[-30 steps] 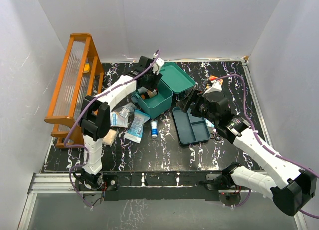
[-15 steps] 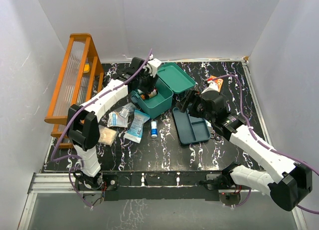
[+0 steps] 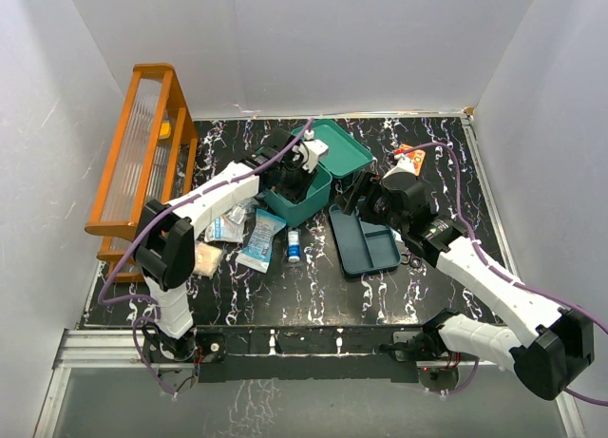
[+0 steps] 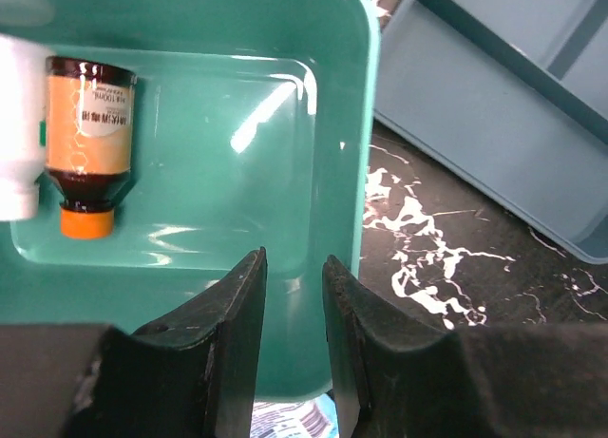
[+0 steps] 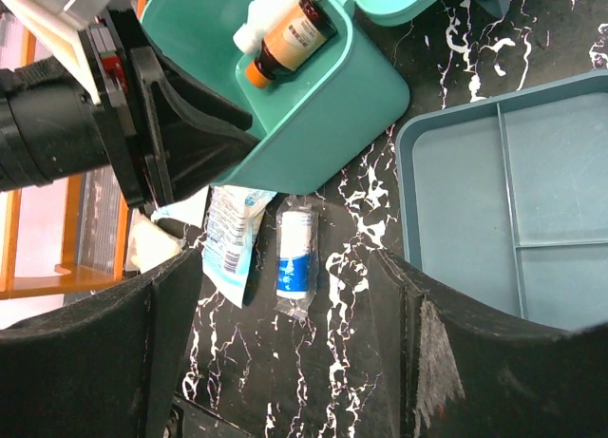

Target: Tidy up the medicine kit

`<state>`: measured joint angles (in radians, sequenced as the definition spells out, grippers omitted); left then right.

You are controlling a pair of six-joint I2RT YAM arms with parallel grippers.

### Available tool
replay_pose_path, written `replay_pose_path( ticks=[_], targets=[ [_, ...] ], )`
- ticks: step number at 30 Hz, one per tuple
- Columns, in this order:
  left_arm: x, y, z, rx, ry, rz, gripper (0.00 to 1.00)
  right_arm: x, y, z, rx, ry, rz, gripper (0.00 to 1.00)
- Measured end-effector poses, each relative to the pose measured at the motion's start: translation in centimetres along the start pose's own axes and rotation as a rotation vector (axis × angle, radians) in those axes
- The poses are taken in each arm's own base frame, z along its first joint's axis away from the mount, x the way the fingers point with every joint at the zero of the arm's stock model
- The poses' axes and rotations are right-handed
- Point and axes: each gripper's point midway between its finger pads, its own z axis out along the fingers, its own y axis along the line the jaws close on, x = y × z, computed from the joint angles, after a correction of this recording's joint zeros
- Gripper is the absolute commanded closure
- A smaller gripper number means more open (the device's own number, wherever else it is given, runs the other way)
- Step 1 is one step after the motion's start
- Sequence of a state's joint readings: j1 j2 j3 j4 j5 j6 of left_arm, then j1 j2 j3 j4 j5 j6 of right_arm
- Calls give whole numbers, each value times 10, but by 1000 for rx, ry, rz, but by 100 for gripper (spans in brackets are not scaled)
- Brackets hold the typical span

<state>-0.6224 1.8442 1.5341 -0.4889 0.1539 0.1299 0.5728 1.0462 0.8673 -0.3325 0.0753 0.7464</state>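
As it hovers over the medicine kit (image 4: pixel 237 172), left claw (image 4: pixel 293 267): fingers a sliver apart, teal showing through the gap. Pinching or not? Not pinching.
Right claw (image 5: pixel 287 257): spread wide, nothing held, above the table (image 5: pixel 351 238).
Medicine kit: lid open, mid-table, bottle (image 4: pixel 90 134) lying inside; tray insert (image 5: pixel 465 229) just right of it.

One teal medicine kit (image 3: pixel 304 208) and one tray insert (image 3: pixel 366 243) with three compartments, just beside the right hand (image 3: pixel 353 199). Two bottles under the left hand (image 4: pixel 292 267): one brown bottle (image 4: pixel 90 124), one white bottle (image 4: pixel 17 124). On the bench (image 3: pixel 313 286), three flat packets (image 3: pixel 261 238) and one small wrapped roll (image 3: pixel 294 245). One orange rack (image 3: pixel 142 153).
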Motion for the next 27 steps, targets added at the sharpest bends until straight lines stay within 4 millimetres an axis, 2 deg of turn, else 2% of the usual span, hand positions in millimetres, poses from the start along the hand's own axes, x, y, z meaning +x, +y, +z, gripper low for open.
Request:
replay_pose_path(
  ticks=[8, 14, 19, 27],
  targets=[
    [0, -35, 5, 69, 1, 24, 70, 0, -1, 0, 6, -1, 11, 32],
    [-5, -47, 6, 94, -16, 14, 69, -5, -2, -4, 17, -26, 17, 32],
    [-9, -48, 7, 84, -30, -3, 68, -9, -2, -7, 20, -46, 20, 32],
    [-19, -36, 12, 4, -70, -37, 73, -11, -5, -7, 32, -53, 20, 32]
  ],
)
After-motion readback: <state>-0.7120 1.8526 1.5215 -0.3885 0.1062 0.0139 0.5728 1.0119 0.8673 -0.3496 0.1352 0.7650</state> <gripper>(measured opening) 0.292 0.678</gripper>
